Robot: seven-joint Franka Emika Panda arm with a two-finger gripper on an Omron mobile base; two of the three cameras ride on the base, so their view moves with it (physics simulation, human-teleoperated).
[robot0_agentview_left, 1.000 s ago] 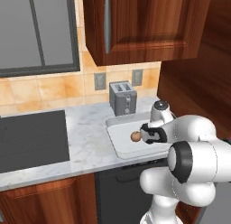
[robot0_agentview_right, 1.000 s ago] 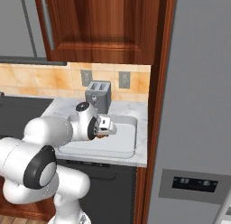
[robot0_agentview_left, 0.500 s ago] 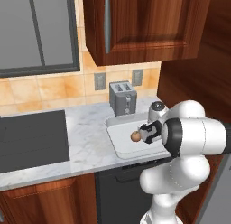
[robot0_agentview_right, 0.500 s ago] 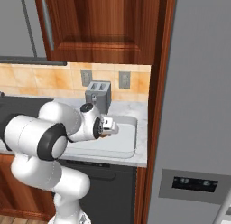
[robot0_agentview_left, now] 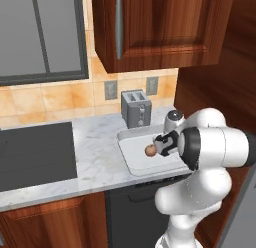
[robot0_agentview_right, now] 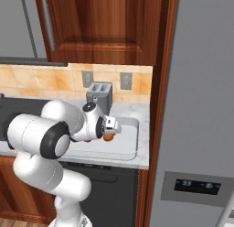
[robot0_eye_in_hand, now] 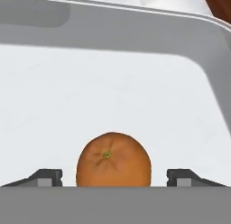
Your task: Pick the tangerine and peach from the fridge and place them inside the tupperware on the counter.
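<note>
The deep orange tangerine (robot0_eye_in_hand: 113,159) lies low in the white tupperware (robot0_eye_in_hand: 135,15), between my gripper's (robot0_eye_in_hand: 115,178) two finger tips. The tips stand wide apart and touch neither side of the fruit, so the gripper is open. From the left base view the gripper (robot0_agentview_left: 156,147) reaches into the tupperware (robot0_agentview_left: 150,165) with the peach by its tip. From the right, the tangerine (robot0_agentview_right: 108,137) sits just under the gripper (robot0_agentview_right: 111,131) over the tupperware (robot0_agentview_right: 124,147). The tupperware rests on the marbled counter (robot0_agentview_left: 95,157). The grey fridge (robot0_agentview_right: 201,107) stands at the right, door closed. The peach is in the tupperware too.
A grey two-slot toaster (robot0_agentview_left: 136,108) stands right behind the tupperware against the tiled wall. A dark cooktop (robot0_agentview_left: 35,152) takes up the counter's left part. Wooden wall cabinets (robot0_agentview_left: 145,27) hang overhead, and a tall wooden panel (robot0_agentview_right: 157,84) separates the counter from the fridge.
The arm's elbow has swung back and upward. The hand and the tangerine have stayed at about the same spot over the tupperware.
</note>
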